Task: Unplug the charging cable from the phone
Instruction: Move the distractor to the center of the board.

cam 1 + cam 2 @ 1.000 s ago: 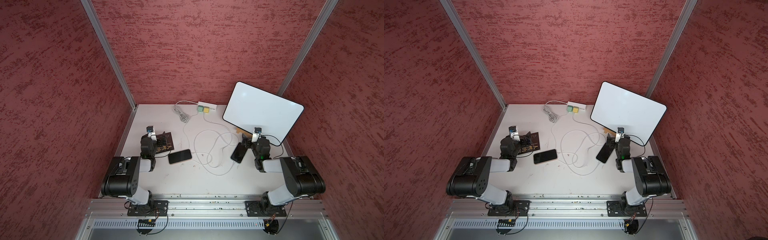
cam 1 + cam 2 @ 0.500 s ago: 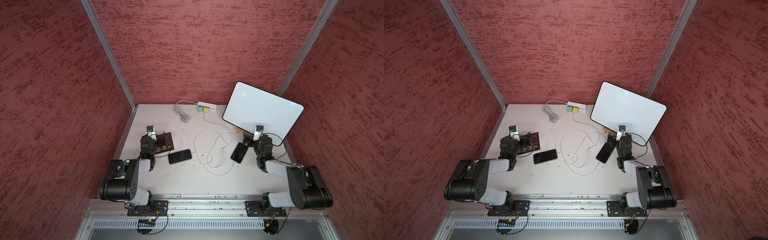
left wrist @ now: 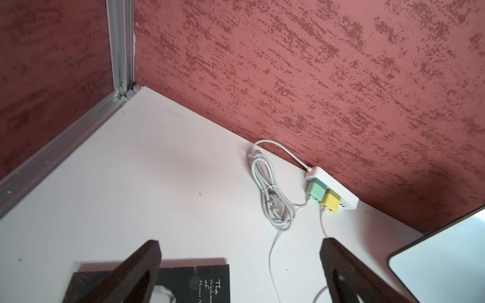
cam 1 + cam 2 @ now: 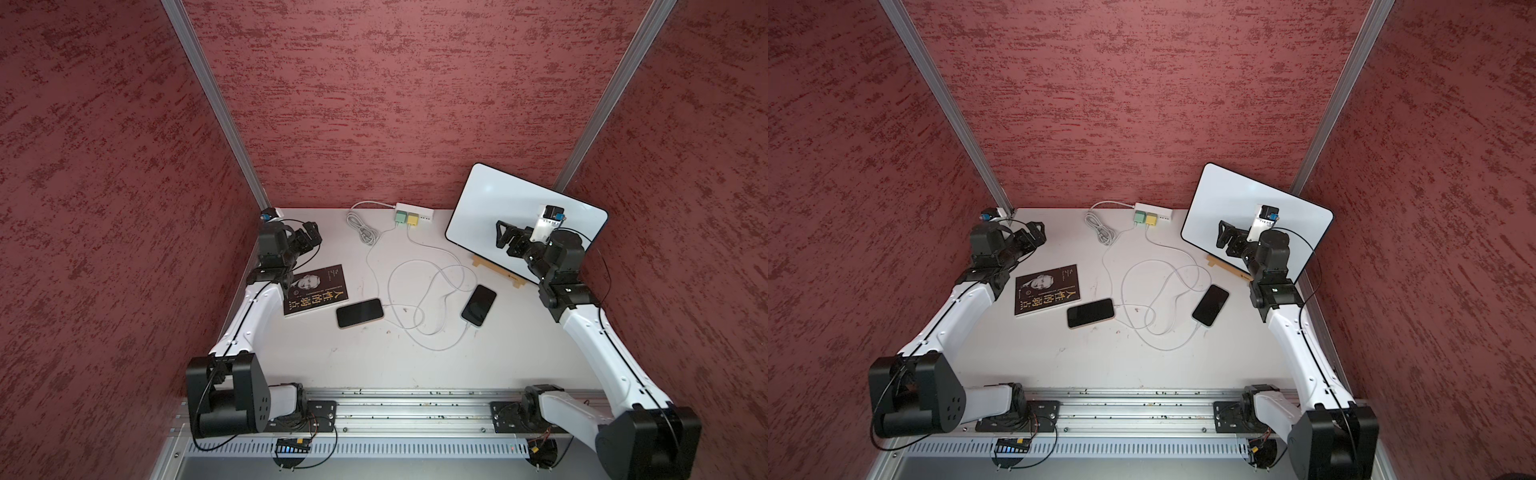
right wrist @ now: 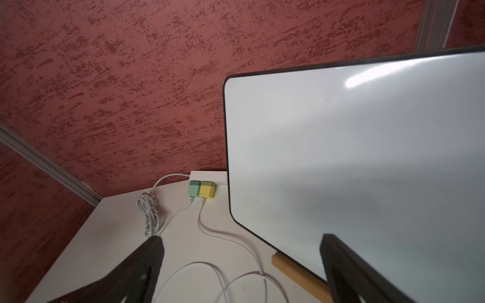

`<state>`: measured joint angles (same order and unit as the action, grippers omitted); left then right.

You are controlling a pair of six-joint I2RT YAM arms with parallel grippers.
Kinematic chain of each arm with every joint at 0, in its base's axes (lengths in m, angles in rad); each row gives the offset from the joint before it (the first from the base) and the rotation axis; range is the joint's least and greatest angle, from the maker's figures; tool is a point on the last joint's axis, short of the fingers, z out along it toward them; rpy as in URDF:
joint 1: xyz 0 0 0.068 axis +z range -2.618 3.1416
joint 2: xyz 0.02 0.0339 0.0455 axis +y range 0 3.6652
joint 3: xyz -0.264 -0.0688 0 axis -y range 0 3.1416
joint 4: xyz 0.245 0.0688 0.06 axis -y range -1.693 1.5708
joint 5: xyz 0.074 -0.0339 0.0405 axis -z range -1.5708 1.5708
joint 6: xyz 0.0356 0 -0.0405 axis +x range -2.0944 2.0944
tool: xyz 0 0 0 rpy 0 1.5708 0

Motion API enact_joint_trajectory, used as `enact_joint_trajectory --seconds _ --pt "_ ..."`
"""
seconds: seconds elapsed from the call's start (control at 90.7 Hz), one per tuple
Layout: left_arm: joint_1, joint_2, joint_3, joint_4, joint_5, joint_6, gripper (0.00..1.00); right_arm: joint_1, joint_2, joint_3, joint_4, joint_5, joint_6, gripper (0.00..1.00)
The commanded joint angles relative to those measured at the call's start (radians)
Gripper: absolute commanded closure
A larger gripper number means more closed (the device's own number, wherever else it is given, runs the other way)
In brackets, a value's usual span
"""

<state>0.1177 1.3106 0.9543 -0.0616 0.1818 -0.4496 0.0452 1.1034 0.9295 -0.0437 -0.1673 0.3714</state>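
While right tool (image 4: 500, 236) gapes, white cable (image 4: 434, 348) plugged into phone (image 4: 478, 304)

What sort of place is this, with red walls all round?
Most likely a robot test booth: two white-and-black robot arms mounted on an aluminium rail, red textured wall panels boxing in a white table, and a black phone on a white charging cable.

**White Arms, Black Joints**

The left arm (image 4: 266, 309) and right arm (image 4: 598, 345) had smooth white shells between bulky black joint housings. Thin black cables (image 4: 248, 321) ran along the white links. Each base sat on a black plate (image 4: 320, 409) screwed to a silver rail (image 4: 415, 405). The left pincer (image 3: 240, 242) and right pincer (image 5: 241, 238) had dark, finely ribbed fingers (image 3: 141, 265). A small white camera block (image 4: 546, 222) with a blue plug topped the right wrist.
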Motion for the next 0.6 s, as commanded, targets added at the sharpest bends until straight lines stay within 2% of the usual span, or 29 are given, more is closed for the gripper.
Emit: enact_joint_trajectory --seconds 0.0,0.055,0.165,0.287,0.331,0.441,0.584 --pt "-0.02 -0.021 -0.016 -0.104 0.193 -0.134 0.0 0.001 0.074 0.041 -0.158 -0.291 0.157 0.09" --pt "-0.103 -0.067 -0.006 -0.189 0.083 -0.082 0.0 0.024 0.096 0.066 -0.187 -0.321 0.15 0.1" --pt "-0.286 -0.149 -0.006 -0.329 -0.091 -0.046 0.0 0.109 0.092 0.098 -0.282 -0.25 0.085 0.09" --pt "-0.405 -0.246 -0.126 -0.372 -0.152 -0.148 0.0 0.181 0.087 0.086 -0.34 -0.204 0.056 0.08" --pt "-0.443 -0.286 -0.185 -0.377 -0.178 -0.199 0.0 0.205 0.077 0.061 -0.337 -0.196 0.054 0.02" --pt "-0.547 -0.368 -0.313 -0.389 -0.24 -0.31 0.0 0.275 0.07 0.011 -0.319 -0.163 0.052 0.01" --pt "-0.652 -0.419 -0.387 -0.402 -0.314 -0.404 0.0 0.377 0.114 -0.017 -0.302 -0.111 0.062 0.01"
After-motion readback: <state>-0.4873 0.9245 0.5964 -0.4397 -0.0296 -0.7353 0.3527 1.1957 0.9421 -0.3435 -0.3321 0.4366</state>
